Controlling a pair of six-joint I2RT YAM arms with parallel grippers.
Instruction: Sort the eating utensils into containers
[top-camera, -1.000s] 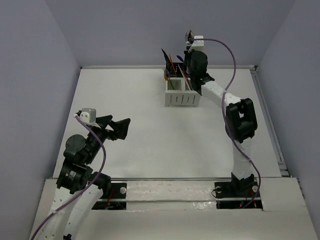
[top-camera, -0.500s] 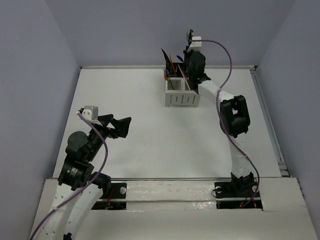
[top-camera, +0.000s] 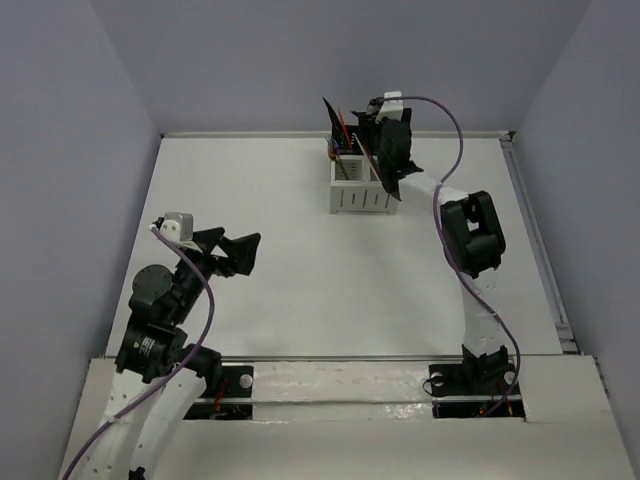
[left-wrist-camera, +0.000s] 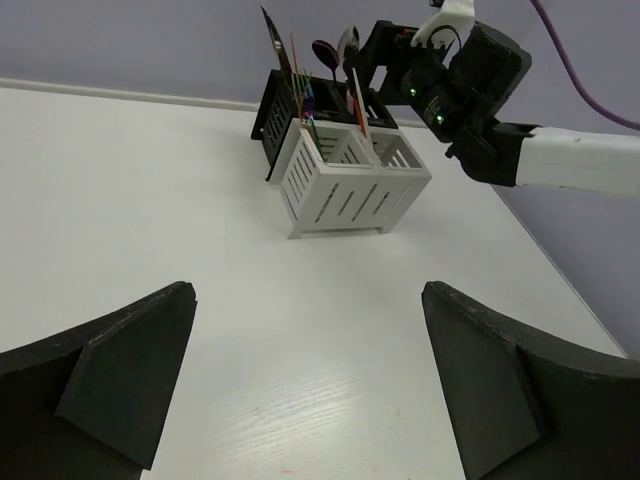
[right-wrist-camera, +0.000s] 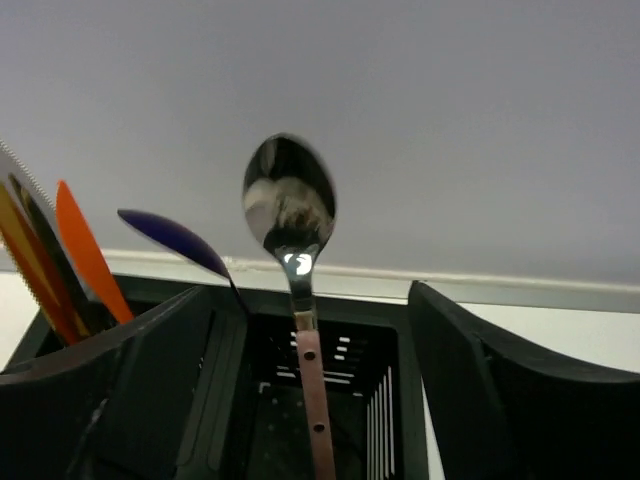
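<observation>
The containers (top-camera: 362, 187) stand at the back of the table, two white slotted bins in front and black ones behind; the left wrist view shows the containers (left-wrist-camera: 345, 185) too. Several eating utensils stick up from them. My right gripper (top-camera: 385, 135) hangs over the back right black bin (right-wrist-camera: 330, 380), open. Between its spread fingers stands a silver spoon (right-wrist-camera: 290, 200) with a pink handle, touched by neither finger. A blue spoon (right-wrist-camera: 175, 240) and an orange knife (right-wrist-camera: 85, 255) lean to its left. My left gripper (top-camera: 243, 255) is open over bare table at the left, holding nothing.
Grey walls close the table at the back and sides. A rail (top-camera: 535, 240) runs along the table's right edge. A purple cable (top-camera: 455, 125) loops off the right wrist behind the containers.
My right gripper has opened and let go of the pink-handled spoon, which now stands in the black bin. Its wrist tipped slightly. The left arm has barely shifted.
</observation>
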